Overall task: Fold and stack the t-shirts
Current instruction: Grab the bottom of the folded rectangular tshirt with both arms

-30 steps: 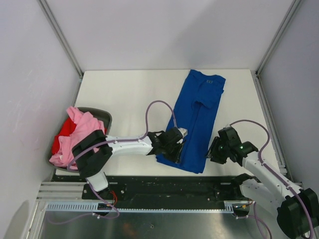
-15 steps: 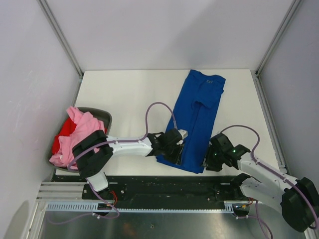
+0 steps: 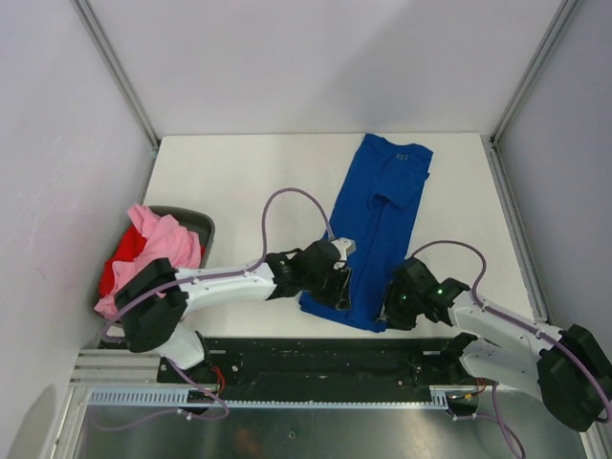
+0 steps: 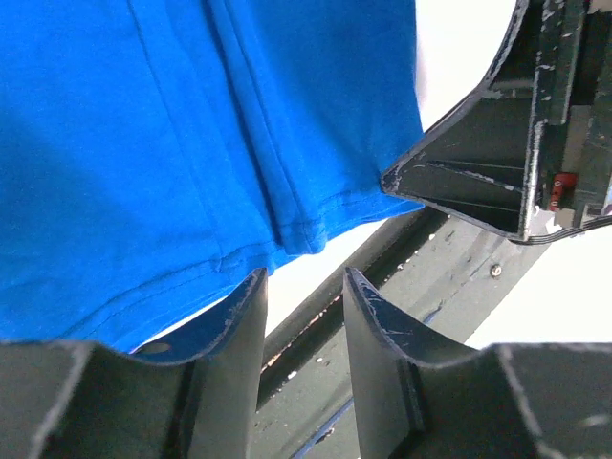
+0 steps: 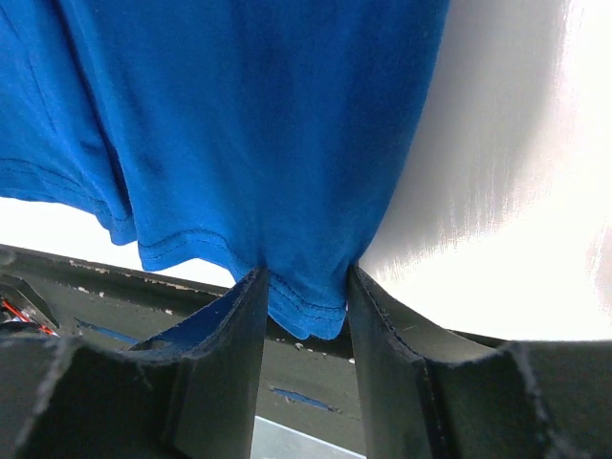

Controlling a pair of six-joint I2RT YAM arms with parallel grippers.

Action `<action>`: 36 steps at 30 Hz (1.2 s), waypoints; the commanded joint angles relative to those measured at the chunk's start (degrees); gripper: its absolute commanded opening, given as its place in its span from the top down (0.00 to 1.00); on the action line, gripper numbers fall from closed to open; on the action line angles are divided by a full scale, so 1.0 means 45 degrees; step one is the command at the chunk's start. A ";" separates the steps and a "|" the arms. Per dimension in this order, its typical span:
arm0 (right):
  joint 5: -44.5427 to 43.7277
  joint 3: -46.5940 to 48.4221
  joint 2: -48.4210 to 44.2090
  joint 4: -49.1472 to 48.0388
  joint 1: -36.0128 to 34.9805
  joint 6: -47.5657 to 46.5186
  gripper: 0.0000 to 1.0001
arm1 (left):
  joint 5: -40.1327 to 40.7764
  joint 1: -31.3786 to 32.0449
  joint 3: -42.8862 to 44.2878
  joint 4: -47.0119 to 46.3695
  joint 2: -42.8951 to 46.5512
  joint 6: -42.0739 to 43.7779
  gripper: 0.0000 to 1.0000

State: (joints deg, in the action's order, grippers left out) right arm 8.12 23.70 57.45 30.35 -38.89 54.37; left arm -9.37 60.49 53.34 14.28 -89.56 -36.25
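The royal blue t-shirt (image 3: 382, 220) lies folded into a long strip on the white table, collar at the far end, hem at the near edge. My left gripper (image 3: 337, 284) is over the middle of the hem. In the left wrist view (image 4: 303, 279) it is open, with the blue hem (image 4: 191, 172) just beyond its fingertips and nothing between them. My right gripper (image 3: 392, 308) is at the hem's near right corner. In the right wrist view (image 5: 304, 275) its jaws are apart and straddle the blue hem corner (image 5: 306, 296). The pink t-shirt (image 3: 158, 247) and the red t-shirt (image 3: 120, 258) lie bunched in a basket.
The dark grey basket (image 3: 203, 228) stands at the table's left edge. The table's near edge and the black frame rail (image 3: 316, 349) run just below the hem. Grey walls and metal posts close in the table on three sides.
My right gripper has moved left to the hem's right corner. My left gripper has risen slightly. The shirt has not moved.
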 commanded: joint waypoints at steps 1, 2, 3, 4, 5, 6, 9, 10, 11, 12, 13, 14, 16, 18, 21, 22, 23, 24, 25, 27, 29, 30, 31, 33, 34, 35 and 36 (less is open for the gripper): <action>-0.0264 -0.0054 0.0207 0.0042 -0.0142 0.0112 0.56 | 0.0268 -0.0558 -0.0596 -0.0185 0.1203 -0.0294 0.57; -0.0292 -0.0053 0.0205 0.0086 -0.0154 0.0099 0.58 | 0.0383 -0.0711 -0.0746 -0.0156 0.1373 -0.0338 0.57; -0.0316 -0.0053 0.0184 0.0138 -0.0150 0.0073 0.61 | 0.0529 -0.0885 -0.0939 -0.0132 0.1546 -0.0399 0.57; -0.0347 -0.0053 0.0154 0.0213 -0.0138 0.0040 0.64 | 0.0680 -0.1060 -0.1152 -0.0110 0.1730 -0.0459 0.57; -0.0363 -0.0053 0.0109 0.0279 -0.0103 0.0014 0.69 | 0.0824 -0.1255 -0.1356 -0.0089 0.1910 -0.0518 0.56; -0.0371 -0.0053 0.0048 0.0352 -0.0056 -0.0048 0.74 | 0.0955 -0.1440 -0.1576 -0.0069 0.2087 -0.0567 0.56; -0.0343 -0.0053 -0.0164 0.0664 0.0324 -0.0316 0.88 | 0.1125 -0.1952 -0.2105 -0.0059 0.2529 -0.0632 0.54; -0.0322 -0.0053 -0.0255 0.0768 0.0509 -0.0418 0.90 | 0.1076 -0.2101 -0.2204 -0.0054 0.2592 -0.0585 0.54; -0.0282 -0.0053 -0.0349 0.0870 0.0680 -0.0537 0.93 | 0.1002 -0.2205 -0.2263 -0.0052 0.2605 -0.0542 0.54; -0.0233 -0.0053 -0.0435 0.0979 0.0882 -0.0655 0.95 | 0.0936 -0.2286 -0.2303 -0.0060 0.2591 -0.0491 0.54; -0.0179 -0.0053 -0.0527 0.1072 0.1071 -0.0792 0.96 | 0.0835 -0.2356 -0.2303 -0.0064 0.2565 -0.0446 0.54; -0.0132 -0.0053 -0.0612 0.1188 0.1254 -0.0920 0.97 | 0.0745 -0.2401 -0.2293 -0.0076 0.2532 -0.0404 0.54; -0.0068 -0.0053 -0.0827 0.1474 0.1669 -0.1206 0.98 | 0.0570 -0.2454 -0.2227 -0.0075 0.2381 -0.0314 0.53; -0.0003 -0.0053 -0.1003 0.1717 0.1978 -0.1458 0.99 | 0.0346 -0.2487 -0.2123 -0.0085 0.2162 -0.0238 0.53; 0.0093 -0.0080 -0.1218 0.1958 0.2285 -0.1687 0.99 | -0.0047 -0.2502 -0.1970 -0.0088 0.1749 -0.0178 0.53; 0.0131 -0.0086 -0.1260 0.1992 0.2349 -0.1718 0.99 | -0.0126 -0.2494 -0.1941 -0.0088 0.1646 -0.0173 0.53; 0.0169 -0.0089 -0.1291 0.2008 0.2391 -0.1744 0.99 | -0.0155 -0.2499 -0.1937 -0.0088 0.1555 -0.0170 0.53; 0.0227 -0.0090 -0.1316 0.2017 0.2411 -0.1757 0.99 | -0.0150 -0.2492 -0.1944 -0.0088 0.1500 -0.0178 0.53; 0.0286 -0.0091 -0.1338 0.2021 0.2422 -0.1753 1.00 | -0.0157 -0.2498 -0.1967 -0.0088 0.1453 -0.0183 0.52; 0.0378 -0.0092 -0.1394 0.1995 0.2395 -0.1712 1.00 | -0.0202 -0.2493 -0.1994 -0.0093 0.1383 -0.0195 0.52; 0.0440 -0.0092 -0.1428 0.1950 0.2369 -0.1672 1.00 | -0.0272 -0.2438 -0.2031 -0.0104 0.1244 -0.0189 0.51; 0.0451 -0.0092 -0.1414 0.1929 0.2352 -0.1662 1.00 | -0.0316 -0.2403 -0.2030 -0.0106 0.1149 -0.0188 0.51; 0.0456 -0.0092 -0.1397 0.1919 0.2334 -0.1657 1.00 | -0.0348 -0.2337 -0.2030 -0.0126 0.1072 -0.0187 0.51; 0.0440 -0.0092 -0.1370 0.1911 0.2305 -0.1654 1.00 | -0.0396 -0.2194 -0.2025 -0.0156 0.0883 -0.0197 0.51; 0.0441 -0.0102 -0.1365 0.1910 0.2291 -0.1653 1.00 | -0.0388 -0.2125 -0.2027 -0.0161 0.0812 -0.0211 0.51; 0.0451 -0.0106 -0.1363 0.1909 0.2283 -0.1653 1.00 | -0.0364 -0.2061 -0.2048 -0.0164 0.0767 -0.0228 0.51; 0.0466 -0.0109 -0.1372 0.1909 0.2270 -0.1643 1.00 | -0.0352 -0.1999 -0.2078 -0.0185 0.0716 -0.0256 0.51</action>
State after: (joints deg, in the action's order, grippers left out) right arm 9.56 23.33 51.86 38.37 -28.34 47.72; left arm -9.85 50.30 43.09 14.61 -85.49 -37.91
